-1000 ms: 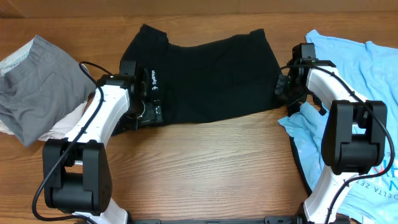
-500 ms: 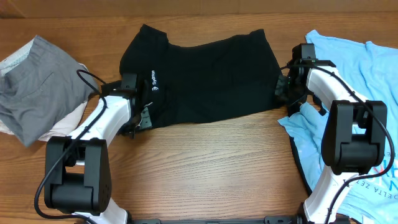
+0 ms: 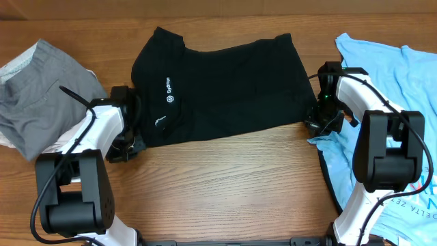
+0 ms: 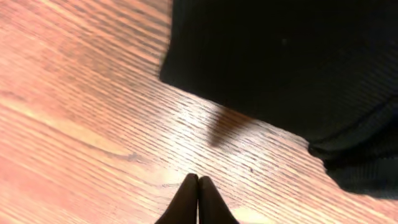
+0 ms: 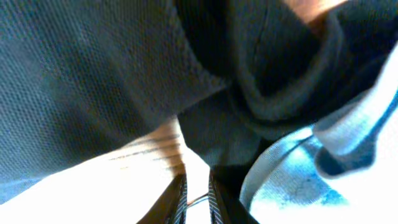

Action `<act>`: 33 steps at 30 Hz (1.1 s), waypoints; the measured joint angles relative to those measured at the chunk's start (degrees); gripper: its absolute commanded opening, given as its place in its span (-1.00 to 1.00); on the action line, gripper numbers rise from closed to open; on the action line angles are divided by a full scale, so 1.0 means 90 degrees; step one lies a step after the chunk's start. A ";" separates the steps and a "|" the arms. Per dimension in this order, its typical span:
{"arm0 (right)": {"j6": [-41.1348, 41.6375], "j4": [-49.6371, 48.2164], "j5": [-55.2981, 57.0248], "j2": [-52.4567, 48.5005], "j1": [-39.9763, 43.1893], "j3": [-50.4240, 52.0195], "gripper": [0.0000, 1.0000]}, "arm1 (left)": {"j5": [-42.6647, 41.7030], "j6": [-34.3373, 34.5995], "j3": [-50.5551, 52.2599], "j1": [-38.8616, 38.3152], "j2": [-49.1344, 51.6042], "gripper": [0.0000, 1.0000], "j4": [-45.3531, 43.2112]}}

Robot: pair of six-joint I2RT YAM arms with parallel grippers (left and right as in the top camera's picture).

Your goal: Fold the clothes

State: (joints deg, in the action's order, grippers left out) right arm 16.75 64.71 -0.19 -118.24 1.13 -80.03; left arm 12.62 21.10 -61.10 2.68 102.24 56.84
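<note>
Overhead: black shirt (image 3: 225,85) lies spread flat.
Left wrist: my left gripper (image 4: 198,198) pinched together, empty; has backed off the shirt.
Right wrist: my right gripper (image 5: 196,193) narrow slit, empty.

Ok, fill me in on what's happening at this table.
Two robot arms are working on a black T-shirt spread out mid-table. The left gripper sits just off the shirt's near left corner, over the bare wooden table, its fingers pressed shut on nothing. The right gripper is at the shirt's right edge, beside a light blue T-shirt. Its fingers are close together, but whether they pinch cloth is unclear. A grey garment lies bunched at the left.
</note>
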 measured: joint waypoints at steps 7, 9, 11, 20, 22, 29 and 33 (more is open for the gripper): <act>0.0046 -0.0930 0.0097 0.0296 0.0000 0.0119 -0.24 | -0.1001 -0.0342 0.0007 0.0000 -0.0726 0.26 -0.0389; 0.0066 -0.1299 0.0119 0.0590 0.0002 0.0138 -0.27 | -0.1246 -0.0406 0.0005 0.0000 -0.1124 0.39 -0.0522; 0.0053 -0.1654 0.0126 0.0838 0.0002 0.0136 -0.45 | -0.1433 -0.0393 0.0005 0.0000 -0.1416 0.39 -0.0661; 0.0272 -0.0503 0.0379 0.0903 0.0216 0.0211 -0.89 | -0.1795 -0.0410 0.0002 -0.0002 -0.1537 0.37 -0.0690; 0.0063 -0.0255 0.0352 0.0903 0.0250 0.0335 -0.88 | -0.1817 -0.0410 0.0002 0.0000 -0.1537 0.37 -0.0690; -0.0486 -0.1192 -0.0049 0.0879 0.0245 0.1166 -0.74 | -0.1846 -0.0410 0.0002 0.0000 -0.1537 0.38 -0.0692; -0.0221 -0.1783 0.0398 0.0925 0.0362 0.1241 -0.81 | -0.1860 -0.0410 0.0002 0.0000 -0.1537 0.38 -0.0695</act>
State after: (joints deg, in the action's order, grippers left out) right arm 14.76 48.66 3.40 -109.91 4.38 -68.86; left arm -4.12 17.41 -61.08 2.68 88.40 50.59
